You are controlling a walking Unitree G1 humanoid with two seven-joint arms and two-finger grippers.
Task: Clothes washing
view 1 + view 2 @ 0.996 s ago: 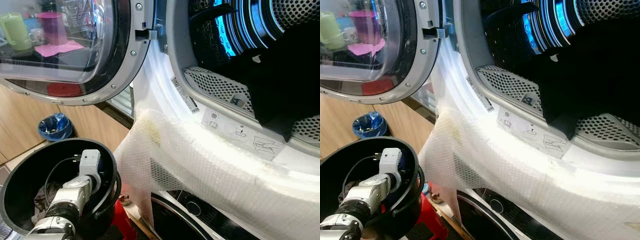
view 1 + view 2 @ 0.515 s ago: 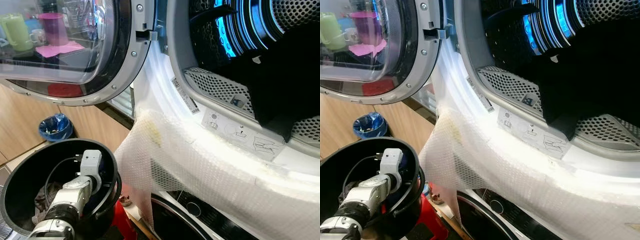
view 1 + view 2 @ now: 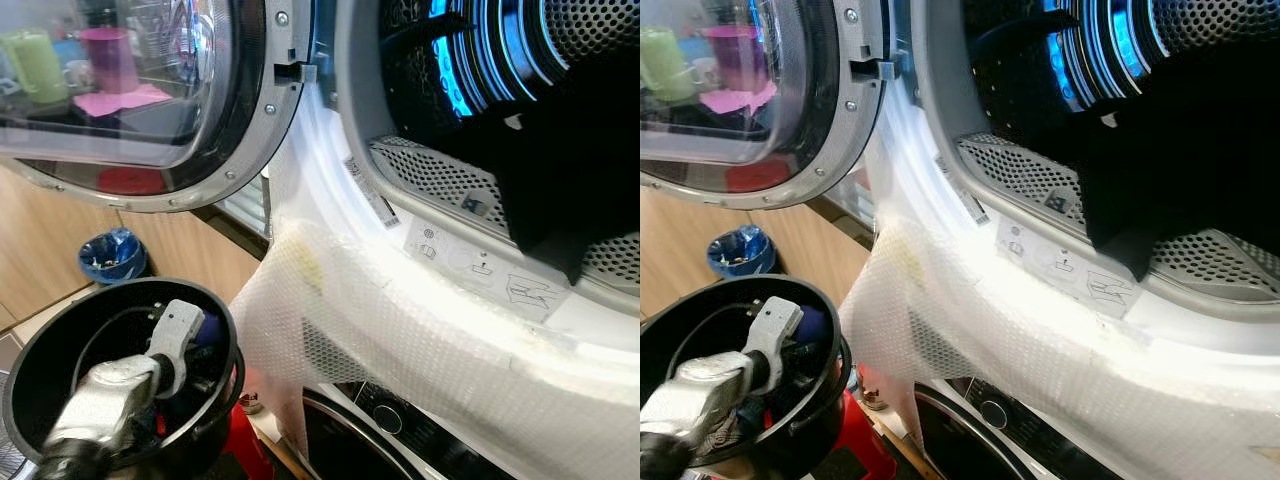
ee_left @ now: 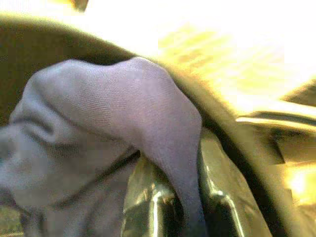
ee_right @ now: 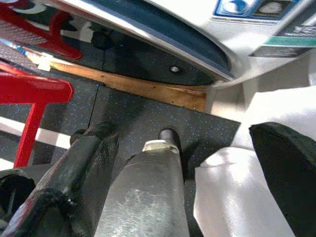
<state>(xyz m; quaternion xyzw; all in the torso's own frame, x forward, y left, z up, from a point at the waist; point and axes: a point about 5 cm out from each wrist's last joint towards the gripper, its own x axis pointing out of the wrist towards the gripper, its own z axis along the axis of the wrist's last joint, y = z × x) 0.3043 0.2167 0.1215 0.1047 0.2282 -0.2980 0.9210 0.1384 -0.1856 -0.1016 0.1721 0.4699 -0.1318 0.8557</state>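
Note:
My left arm (image 3: pixel 110 385) reaches down into a round black basket (image 3: pixel 30 350) at the lower left, and it is blurred. In the left wrist view my left gripper (image 4: pixel 182 207) is shut on a bluish-purple cloth (image 4: pixel 113 113) pinched between its black fingers (image 4: pixel 148 210), close to the basket's wall. A patch of the same blue cloth (image 3: pixel 208 328) shows beside the wrist. The washing machine's drum (image 3: pixel 440 160) stands open above, with a dark garment (image 3: pixel 570 200) lying inside. My right gripper (image 5: pixel 185 148) hangs open low over the dark floor by the machine's base.
The machine's round glass door (image 3: pixel 130 90) is swung open to the left, over the basket. A bubble-wrap sheet (image 3: pixel 400 340) drapes over the drum's front rim. A red stool (image 3: pixel 240 440) stands under the basket. A blue bin (image 3: pixel 110 255) sits by the wooden cabinets.
My left arm has moved inside the basket and is now blurred. The blue cloth has come into sight at its wrist. The view has shifted slightly.

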